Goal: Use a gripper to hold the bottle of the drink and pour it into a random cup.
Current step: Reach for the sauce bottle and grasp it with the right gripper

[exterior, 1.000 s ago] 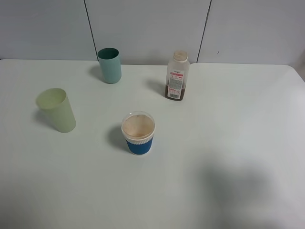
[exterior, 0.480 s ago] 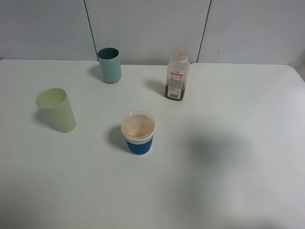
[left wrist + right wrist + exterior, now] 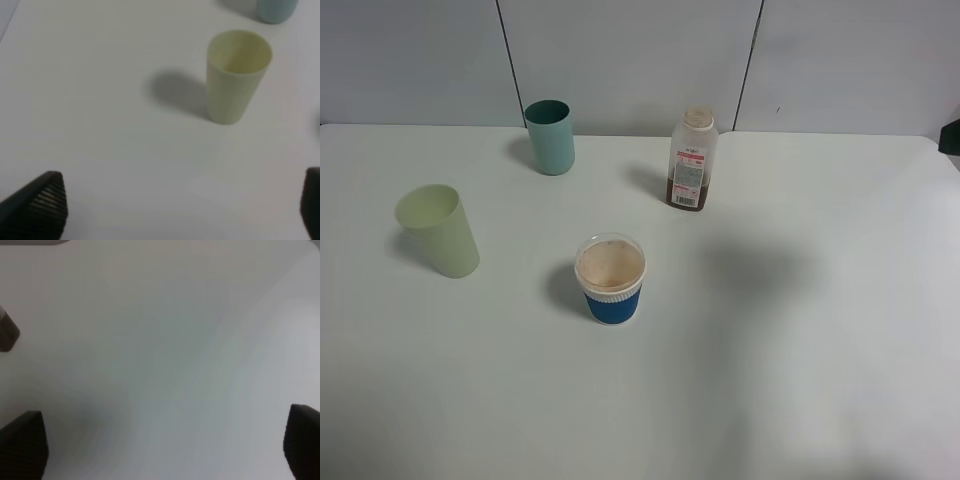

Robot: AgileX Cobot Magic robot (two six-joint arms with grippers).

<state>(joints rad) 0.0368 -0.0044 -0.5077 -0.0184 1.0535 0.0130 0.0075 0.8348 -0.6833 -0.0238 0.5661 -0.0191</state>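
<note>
Exterior high: bottle stands free, both claws wide and empty

Exterior high gives you the whole layout. Bottle (image 3: 692, 160) stands upright toward the back of the white table (image 3: 800, 380), rt of centre. Its cap is on, brown liquid sits low in it, and the label faces the cam. It's clear of both grippers.

Cup (image 3: 611, 280), blue sleeve w/ white ribbed band, sits upright near mid-table. It's in front of the bottle, a bit to its left, and well apart from it. Teal tumbler (image 3: 550, 137) is at the back, left of the bottle. Yellow-green tumbler (image 3: 439, 230) is further left and nearer the front. All four stand apart, none touching.

Dark sliver (image 3: 951, 136) at the rt edge of that view is too little to say what it is. Soft shadow (image 3: 760, 265) lies on the table rt of the cup.

Left wrist: your left gripper (image 3: 175, 210) is spread wide, ribbed fingertips (image 3: 42, 202) at opposite edges of the view. Only bare table lies between them, so it has hold of nothing. The yellow-green tumbler stands upright ahead of it, w/ the teal one beyond, cut off by the frame.

Right wrist: your right gripper (image 3: 162, 447) is likewise spread wide, w/ bare table between the fingers and no grip on anything. Small dark-brown blob (image 3: 7, 332) at the frame edge is blurred, can't tell what it is.
</note>
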